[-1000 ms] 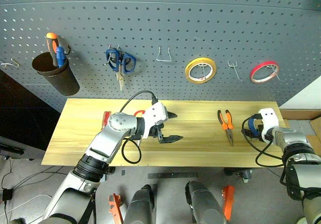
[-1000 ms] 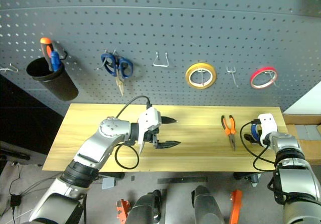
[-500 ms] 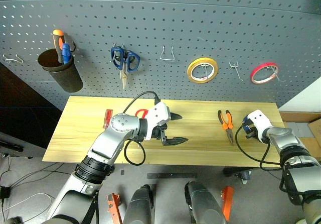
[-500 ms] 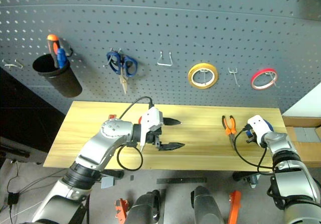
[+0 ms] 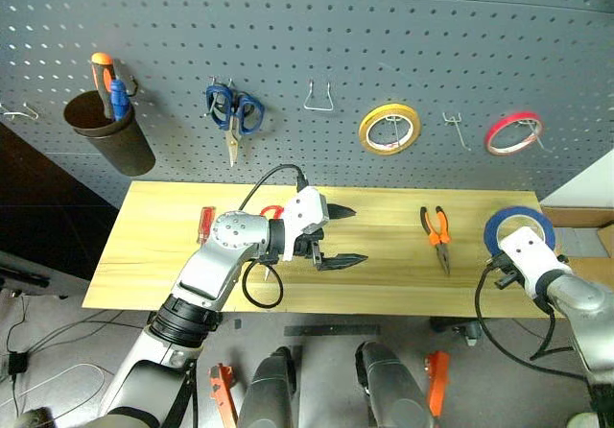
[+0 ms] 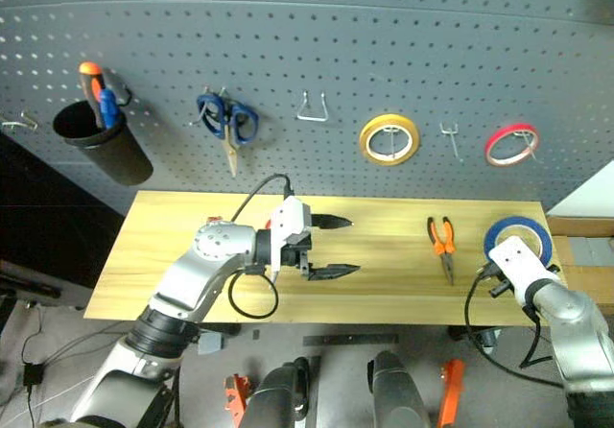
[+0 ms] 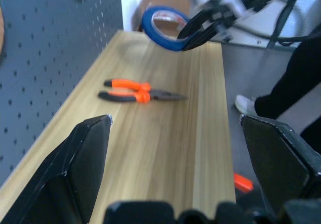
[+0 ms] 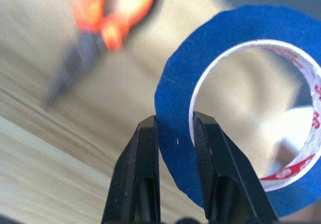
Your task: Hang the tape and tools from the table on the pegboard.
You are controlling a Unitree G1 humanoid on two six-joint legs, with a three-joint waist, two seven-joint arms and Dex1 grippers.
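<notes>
Two grippers are at work over the table (image 5: 153, 255). On the right, the right gripper (image 8: 175, 126) has its black fingers pinched on the wall of the blue tape (image 5: 518, 223), holding the ring upright in the air above the table's right end. Just left of it the pliers (image 5: 436, 236) lie flat on the wood. The left gripper (image 5: 342, 236) hovers over the table's middle, jaws spread wide and empty, pointing right. Red scissors (image 5: 272, 212) show partly behind its wrist, and the screwdriver (image 5: 203, 225) lies further left. Beyond stands the pegboard (image 5: 288, 54)
</notes>
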